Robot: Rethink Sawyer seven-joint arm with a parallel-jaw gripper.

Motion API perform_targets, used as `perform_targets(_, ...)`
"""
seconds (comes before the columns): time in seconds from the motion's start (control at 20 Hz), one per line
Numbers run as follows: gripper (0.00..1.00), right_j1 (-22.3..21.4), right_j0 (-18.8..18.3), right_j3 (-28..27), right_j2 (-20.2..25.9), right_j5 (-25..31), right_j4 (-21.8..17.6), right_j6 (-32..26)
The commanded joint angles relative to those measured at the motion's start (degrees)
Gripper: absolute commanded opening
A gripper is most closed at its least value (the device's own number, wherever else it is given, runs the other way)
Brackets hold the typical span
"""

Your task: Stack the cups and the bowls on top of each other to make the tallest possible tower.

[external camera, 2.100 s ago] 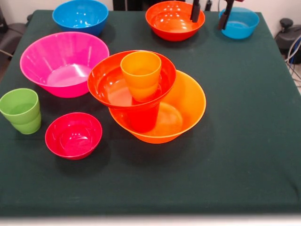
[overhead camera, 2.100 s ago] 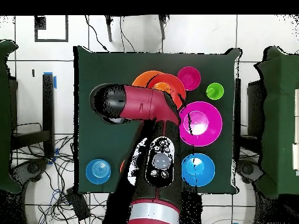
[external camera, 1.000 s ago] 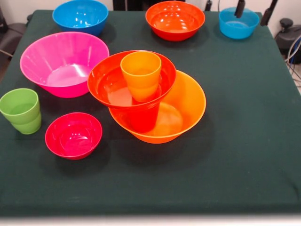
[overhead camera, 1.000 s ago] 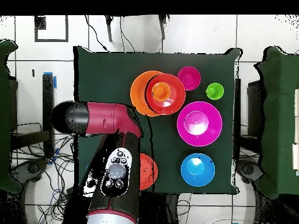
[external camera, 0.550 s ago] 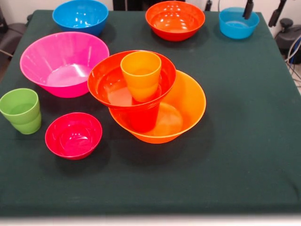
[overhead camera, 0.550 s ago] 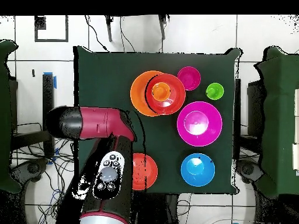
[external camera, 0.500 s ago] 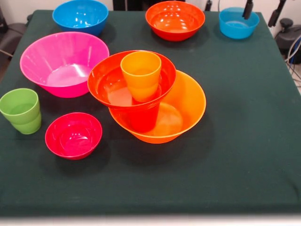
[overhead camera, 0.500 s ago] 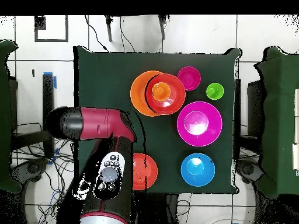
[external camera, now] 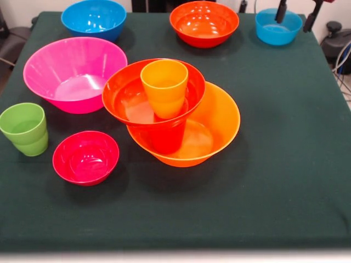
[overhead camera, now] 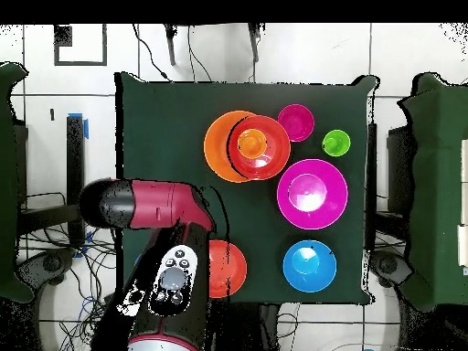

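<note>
The tower stands mid-table: a wide orange bowl point(external camera: 219, 123) holds a red-orange cup point(external camera: 164, 137), which carries a red-orange bowl point(external camera: 123, 96) with an orange cup point(external camera: 164, 85) in it. From overhead the tower point(overhead camera: 251, 144) is at the upper middle. My gripper point(external camera: 296, 13) hangs open at the far right corner with nothing between its fingers. One finger is over a small blue bowl point(external camera: 277, 30) and the other is just right of it. A green cup point(external camera: 24, 129) and a crimson bowl point(external camera: 85, 156) sit at the front left.
A wide pink bowl point(external camera: 74, 68) is left of the tower. A blue bowl point(external camera: 93, 16) and a second red-orange bowl point(external camera: 204, 22) stand along the far edge. The dark green cloth point(external camera: 285, 164) covers the table. Overhead, the arm point(overhead camera: 160, 206) hides the small blue bowl.
The gripper moved from over the far red-orange bowl to the small blue bowl, then shifted slightly left in the last half second. No cup or bowl moved.
</note>
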Motion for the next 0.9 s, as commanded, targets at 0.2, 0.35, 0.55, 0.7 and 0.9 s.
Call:
perform_targets(0.2, 1.00, 4.1, 2.2, 6.0, 2.1, -4.4, 2.8, 13.9)
perform_targets(0.35, 1.00, 4.3, 2.9, 6.8, 1.7, -5.3, 3.4, 14.5)
perform_targets(0.55, 1.00, 4.5, 4.7, 8.2, 0.8, -6.0, 5.1, 16.1)
perform_targets(0.7, 1.00, 4.7, 5.7, 9.5, 0.6, -7.6, 6.6, 17.0)
perform_targets(0.9, 1.00, 5.2, 6.1, 10.7, 0.7, -9.2, 8.5, 17.2)
